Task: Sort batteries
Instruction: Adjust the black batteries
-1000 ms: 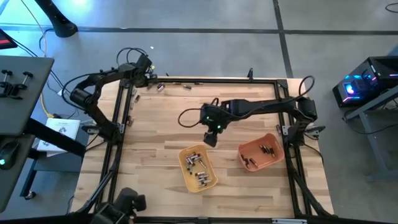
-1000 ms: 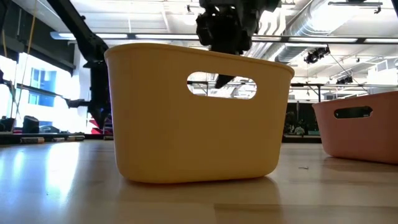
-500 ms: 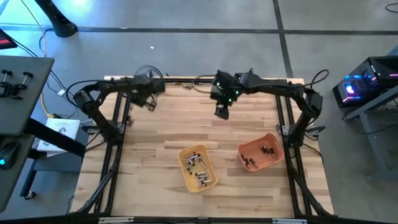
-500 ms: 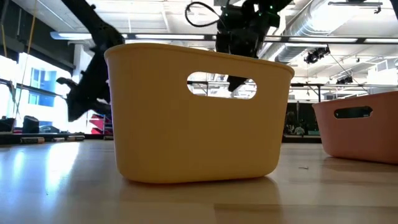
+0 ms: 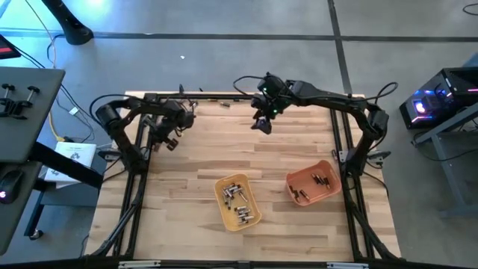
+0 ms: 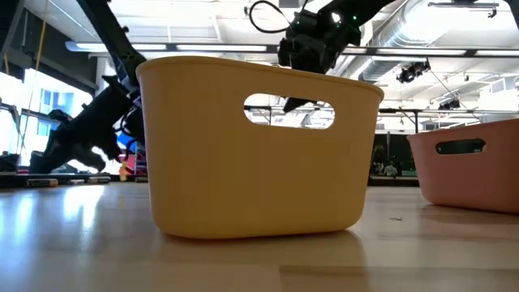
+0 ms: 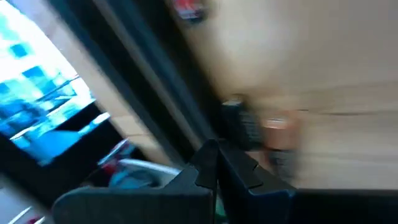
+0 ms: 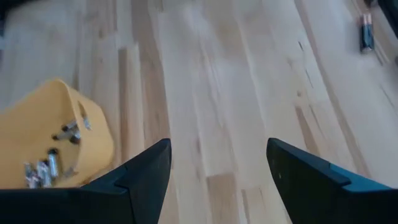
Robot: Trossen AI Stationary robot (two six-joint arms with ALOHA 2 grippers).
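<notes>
From my seat I have the right gripper (image 5: 264, 124) hanging over the far middle of the wooden table (image 5: 202, 153), and its two dark fingers (image 8: 140, 174) stand wide apart with nothing between them; the wrist view past them shows planks, a loose dark cell and the corner of the yellow tray (image 8: 53, 134). The left gripper (image 5: 170, 140) sits low near the table's far left corner, beside the frame rail, with its fingers pressed together. The left wrist view is badly smeared, but the coppery cell (image 7: 277, 127) in front of the fingertips is not pinched, merely lying there. The batteries (image 5: 237, 202) already sorted are in two places: a cluster of silvery ones in the yellow tray (image 5: 224, 209) near the front middle of the table, and a few dark ones (image 5: 321, 179) in the orange tray (image 5: 328, 194) just to its right. More loose cells (image 5: 224, 104) lie along the far edge of the table, between the two arms. In the low view the yellow tray (image 6: 259, 154) fills most of the frame, with the orange tray (image 6: 470, 174) at the right edge and both arms behind.
</notes>
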